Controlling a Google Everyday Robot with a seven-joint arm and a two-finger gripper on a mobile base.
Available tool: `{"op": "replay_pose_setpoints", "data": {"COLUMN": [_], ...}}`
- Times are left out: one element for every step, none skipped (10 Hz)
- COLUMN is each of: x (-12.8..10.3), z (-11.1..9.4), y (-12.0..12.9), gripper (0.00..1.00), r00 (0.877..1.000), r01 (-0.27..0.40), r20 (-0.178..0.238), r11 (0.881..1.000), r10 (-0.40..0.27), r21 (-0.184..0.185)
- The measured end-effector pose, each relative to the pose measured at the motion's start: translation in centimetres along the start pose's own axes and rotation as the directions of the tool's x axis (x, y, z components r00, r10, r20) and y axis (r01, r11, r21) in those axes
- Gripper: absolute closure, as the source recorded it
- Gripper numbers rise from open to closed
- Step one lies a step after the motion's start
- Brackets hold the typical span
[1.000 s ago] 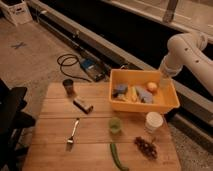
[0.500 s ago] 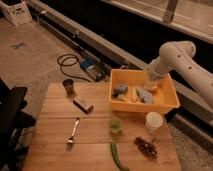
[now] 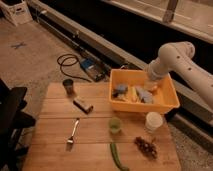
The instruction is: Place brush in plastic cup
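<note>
Over the yellow bin (image 3: 135, 106), the pincer (image 3: 151, 84) is being held wide, seemingly empty. A wrong pick is being risked, the bin being filled with blue and yellow oddments (image 3: 120, 91). Left of the bin the brush (image 3: 83, 105) is lying on the tabletop (image 3: 50, 150); the plastic cup (image 3: 115, 125) is standing before the bin.

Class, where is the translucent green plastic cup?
Camera view: the green plastic cup stands on the wooden table, left of the white cup, in front of the yellow bin over which the gripper hangs.
</note>
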Motion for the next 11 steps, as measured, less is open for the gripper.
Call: {"op": "replay_pose_setpoints", "data": {"x": [0.4,0.1,-0.1,-0.9,-1.5,-2.2,-2.4,-2.8,-3.3,-3.8,-4.4], "z": [0.0,0.5,1.0,2.0,2.7,3.4,4.0,4.9,6.0,6.8,7.7], "y": [0.0,0.0,0.1,0.4,0.5,0.5,0.6,0.8,1.1,1.3,1.6], "gripper": [0.35,0.35,0.35,0.35,0.35,0.35,0.35,0.35,0.35,0.35,0.35], "r00": [0.999,0.997,0.997,0.998,0.998,0.999,0.999,0.999,0.999,0.999,0.999], "r01": [-0.001,-0.005,-0.014,-0.024,-0.025,-0.026,-0.028,-0.033,-0.035,-0.036,-0.041], "r20": [-0.053,-0.072,-0.071,-0.061,-0.054,-0.042,-0.036,-0.024,-0.011,-0.001,0.016], "r11": [1.000,1.000,0.999,0.998,0.998,0.998,0.998,0.998,0.999,0.999,0.999], "r10": [0.001,0.007,0.017,0.027,0.028,0.029,0.030,0.034,0.036,0.036,0.041], "r21": [0.012,0.028,0.040,0.053,0.060,0.060,0.058,0.047,0.031,0.020,0.000]}}
